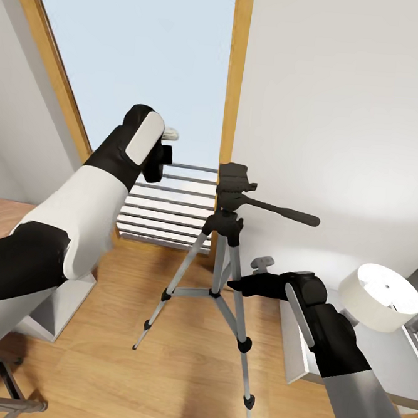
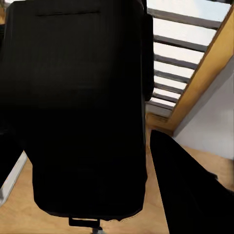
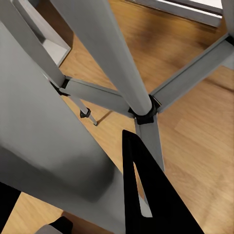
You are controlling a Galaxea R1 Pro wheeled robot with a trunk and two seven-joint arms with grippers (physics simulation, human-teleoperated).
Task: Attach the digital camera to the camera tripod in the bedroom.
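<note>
**Right gripper on the tripod leg, camera raised in the left**

The right gripper is clamped on a silver leg of the camera tripod, which stands on the wood floor before the window. Its pan handle points toward 3 o'clock. The left gripper, at 9 o'clock of the tripod head and a little higher, grips the digital camera. A white lamp sits at 4 o'clock.
</note>
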